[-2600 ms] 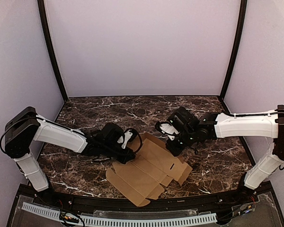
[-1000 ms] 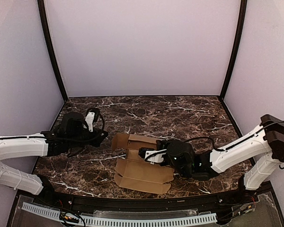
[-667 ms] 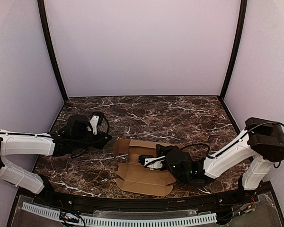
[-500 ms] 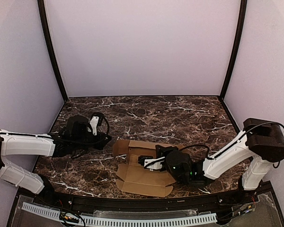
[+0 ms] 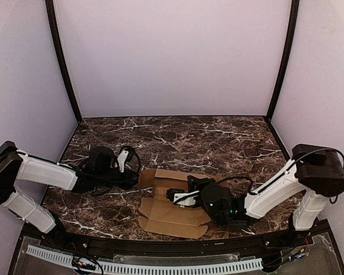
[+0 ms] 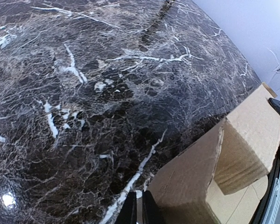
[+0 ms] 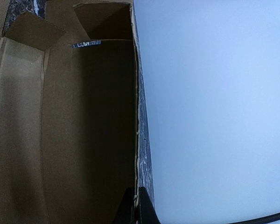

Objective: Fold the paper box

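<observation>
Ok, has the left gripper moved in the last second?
Yes. In the top view the left gripper has swung right and nearer, away from the left corner post, toward the left end of the paper box.

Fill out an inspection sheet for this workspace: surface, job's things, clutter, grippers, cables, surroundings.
Surface: dark marbled table, glossy.
Job's things: brown box, part folded with one wall raised, lying near the front centre.
Clutter: nothing seen.
Grippers: left gripper slightly open, at the box's left end, contact unclear; right gripper shut on the edge of the box's raised wall.
Cables: left-wrist cable and right-wrist cable, both black loops.
Surroundings: plain pale walls, black posts in the back corners.
</observation>
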You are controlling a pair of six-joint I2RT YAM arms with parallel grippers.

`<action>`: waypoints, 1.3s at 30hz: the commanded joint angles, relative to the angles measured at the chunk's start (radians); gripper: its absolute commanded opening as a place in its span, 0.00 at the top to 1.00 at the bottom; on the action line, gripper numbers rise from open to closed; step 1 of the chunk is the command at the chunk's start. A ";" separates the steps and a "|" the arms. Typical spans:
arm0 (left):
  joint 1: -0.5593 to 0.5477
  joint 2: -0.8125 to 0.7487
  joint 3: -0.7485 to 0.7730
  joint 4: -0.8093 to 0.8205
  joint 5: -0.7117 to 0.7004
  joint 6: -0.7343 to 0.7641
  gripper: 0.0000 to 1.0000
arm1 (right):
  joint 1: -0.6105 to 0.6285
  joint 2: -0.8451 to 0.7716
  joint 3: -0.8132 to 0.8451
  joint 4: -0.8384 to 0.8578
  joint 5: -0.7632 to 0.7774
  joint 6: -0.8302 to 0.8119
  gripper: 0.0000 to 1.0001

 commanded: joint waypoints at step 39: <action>0.004 0.055 -0.101 0.253 0.318 0.039 0.75 | 0.034 0.058 0.026 0.063 0.069 0.004 1.00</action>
